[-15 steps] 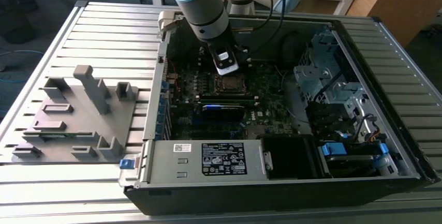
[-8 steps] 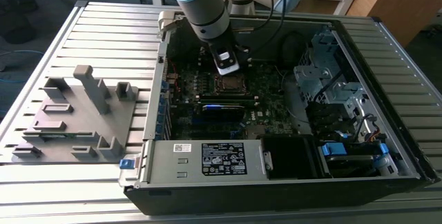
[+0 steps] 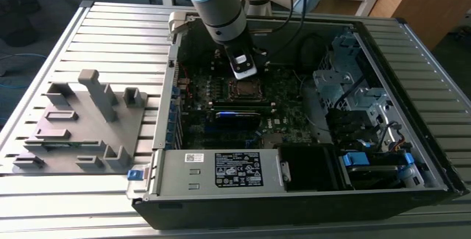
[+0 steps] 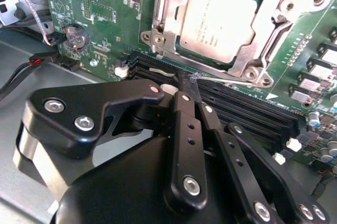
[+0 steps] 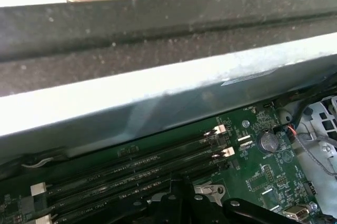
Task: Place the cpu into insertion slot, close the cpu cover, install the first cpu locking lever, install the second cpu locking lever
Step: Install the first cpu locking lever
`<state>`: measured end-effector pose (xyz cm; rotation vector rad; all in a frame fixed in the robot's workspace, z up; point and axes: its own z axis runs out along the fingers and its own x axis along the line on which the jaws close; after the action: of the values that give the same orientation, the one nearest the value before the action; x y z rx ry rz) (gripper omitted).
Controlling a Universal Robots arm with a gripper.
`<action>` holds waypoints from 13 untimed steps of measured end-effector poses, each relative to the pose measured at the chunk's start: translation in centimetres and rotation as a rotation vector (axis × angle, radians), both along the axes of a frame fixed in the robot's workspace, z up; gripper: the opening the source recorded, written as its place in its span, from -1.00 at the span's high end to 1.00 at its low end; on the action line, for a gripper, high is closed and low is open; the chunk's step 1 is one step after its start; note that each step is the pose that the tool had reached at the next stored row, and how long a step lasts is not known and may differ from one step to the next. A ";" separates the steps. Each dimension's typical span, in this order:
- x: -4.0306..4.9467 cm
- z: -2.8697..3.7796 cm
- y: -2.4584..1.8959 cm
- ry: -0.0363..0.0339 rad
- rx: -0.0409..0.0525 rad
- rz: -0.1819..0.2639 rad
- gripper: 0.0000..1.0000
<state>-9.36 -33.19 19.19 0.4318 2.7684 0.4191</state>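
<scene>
Just beside seated cpu (image 4: 218, 21): jaws together, tips at thin locking lever (image 4: 231, 80).

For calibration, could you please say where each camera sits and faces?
Exterior view: off the arm, looks down into the black computer case; grey arm and end effector show.
Second wrist view: at the wrist, looks past the end effector at the silver-grey square cpu.
First wrist view: at the wrist, faces the case wall past the end effector.
Both wrist views share a round silver coin battery.
</scene>
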 end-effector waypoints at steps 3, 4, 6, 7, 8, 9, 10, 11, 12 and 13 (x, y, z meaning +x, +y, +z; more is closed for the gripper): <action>0.02 0.00 0.00 0.0001 -0.0001 0.000 0.77; 0.04 0.00 0.00 0.0001 -0.0001 0.000 0.77; 0.19 -0.01 0.01 0.0000 0.0000 0.000 0.77; 0.23 -0.02 0.01 0.0000 0.0001 0.000 0.77; 0.23 -0.02 0.00 0.0000 0.0000 0.000 0.77; 0.23 -0.02 0.00 0.0001 -0.0001 0.000 0.77; 0.23 -0.01 0.00 0.0001 -0.0001 0.000 0.77; 0.24 -0.02 0.00 0.0001 -0.0002 0.000 0.77; 0.24 -0.04 0.01 0.0001 -0.0002 0.000 0.77; 0.25 -0.11 0.01 0.0000 -0.0002 0.000 0.77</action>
<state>-9.11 -33.18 19.09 0.4318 2.7685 0.4188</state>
